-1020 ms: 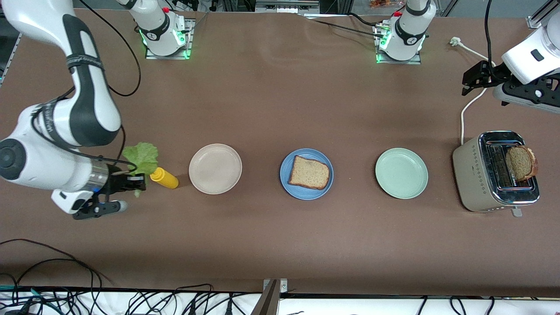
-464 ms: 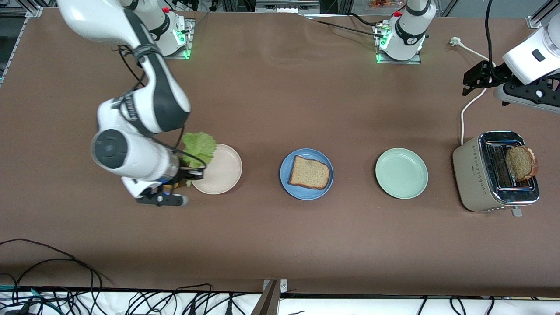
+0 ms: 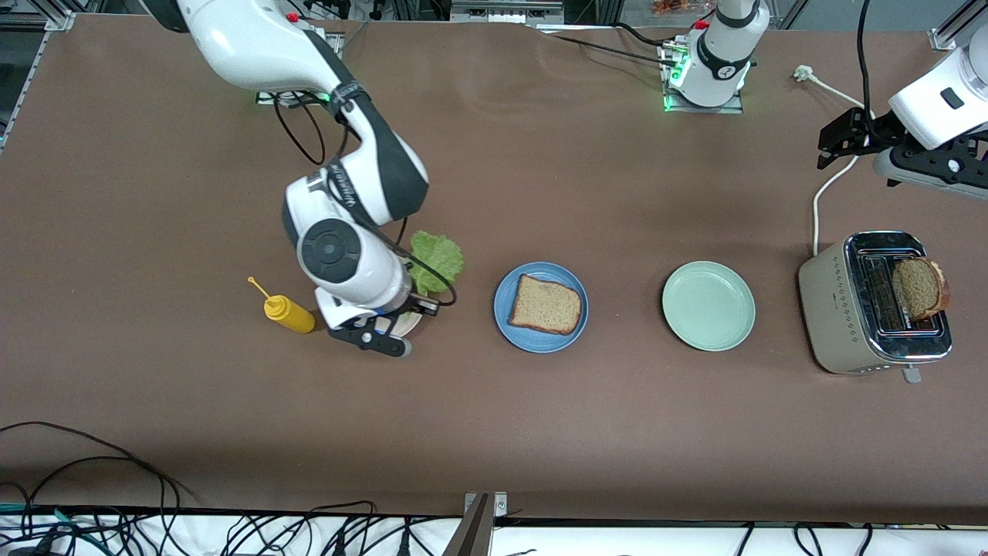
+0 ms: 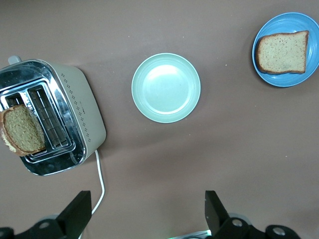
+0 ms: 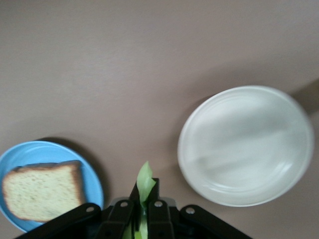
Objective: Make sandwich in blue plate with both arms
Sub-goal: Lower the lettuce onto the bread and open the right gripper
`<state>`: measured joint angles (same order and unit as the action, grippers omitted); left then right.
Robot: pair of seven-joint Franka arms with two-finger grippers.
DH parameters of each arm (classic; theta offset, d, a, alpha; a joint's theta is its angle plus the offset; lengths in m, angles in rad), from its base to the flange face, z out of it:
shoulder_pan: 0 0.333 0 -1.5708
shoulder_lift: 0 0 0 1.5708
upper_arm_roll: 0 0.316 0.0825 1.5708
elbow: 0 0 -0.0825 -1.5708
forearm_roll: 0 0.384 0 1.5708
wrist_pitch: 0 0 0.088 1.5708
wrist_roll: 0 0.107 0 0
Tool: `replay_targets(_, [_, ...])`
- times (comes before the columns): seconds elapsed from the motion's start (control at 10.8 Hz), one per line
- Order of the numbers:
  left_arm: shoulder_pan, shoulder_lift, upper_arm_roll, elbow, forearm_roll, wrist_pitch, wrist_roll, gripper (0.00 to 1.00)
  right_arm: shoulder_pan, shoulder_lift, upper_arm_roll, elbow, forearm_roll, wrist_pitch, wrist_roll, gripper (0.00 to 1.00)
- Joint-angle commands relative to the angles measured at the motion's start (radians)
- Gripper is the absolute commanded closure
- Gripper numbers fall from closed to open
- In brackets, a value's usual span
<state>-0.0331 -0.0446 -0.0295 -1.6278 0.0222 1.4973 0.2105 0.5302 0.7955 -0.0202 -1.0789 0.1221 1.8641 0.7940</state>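
Front view: right gripper (image 3: pixel 421 307) clamped on lettuce leaf (image 3: pixel 437 261), up over the cream plate (image 3: pixel 409 324), which is mostly hidden under the wrist. Blue plate (image 3: pixel 540 307) with one bread slice (image 3: pixel 546 305) just beside the cream plate, toward the left arm's end of the table. Second bread slice (image 3: pixel 918 287) upright in toaster (image 3: pixel 872 305) at the left arm's end. Left gripper (image 3: pixel 841 137) spread wide, empty, parked above the table near the toaster; waiting.

Left wrist view: fingertips (image 4: pixel 79 209) splayed, nothing between. Toaster and slice close, green plate (image 4: pixel 166 87) in the middle, blue plate well apart.

Right wrist view: fingers (image 5: pixel 130 204) pinched on the leaf's stem, leaf tip poking up between. Blue plate and slice off to one side of the jaws, cream plate to the other.

Judgement: right arm nearer; a short sideways carry toward the left arm's end should put the leaf over the slice.
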Motion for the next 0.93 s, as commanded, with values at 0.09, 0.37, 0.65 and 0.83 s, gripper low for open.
replay_targets(0.09, [-0.001, -0.006, 0.005, -0.003, -0.021, -0.008, 0.013, 0.0, 0.128, 0.192, -0.021, 0.194, 0.008, 0.14, 0.385, 1.0])
replay_targets(0.37, [-0.001, -0.006, 0.005, -0.001, -0.021, -0.008, 0.013, 0.0, 0.183, 0.241, -0.04, 0.197, 0.005, 0.298, 0.623, 1.0])
replay_targets(0.65, [-0.001, -0.006, 0.005, -0.001, -0.021, -0.008, 0.013, 0.0, 0.218, 0.272, -0.05, 0.197, 0.005, 0.395, 0.801, 1.0])
replay_targets(0.83, [-0.001, -0.006, 0.005, -0.001, -0.021, -0.008, 0.013, 0.0, 0.237, 0.3, -0.061, 0.201, 0.004, 0.446, 0.867, 1.0])
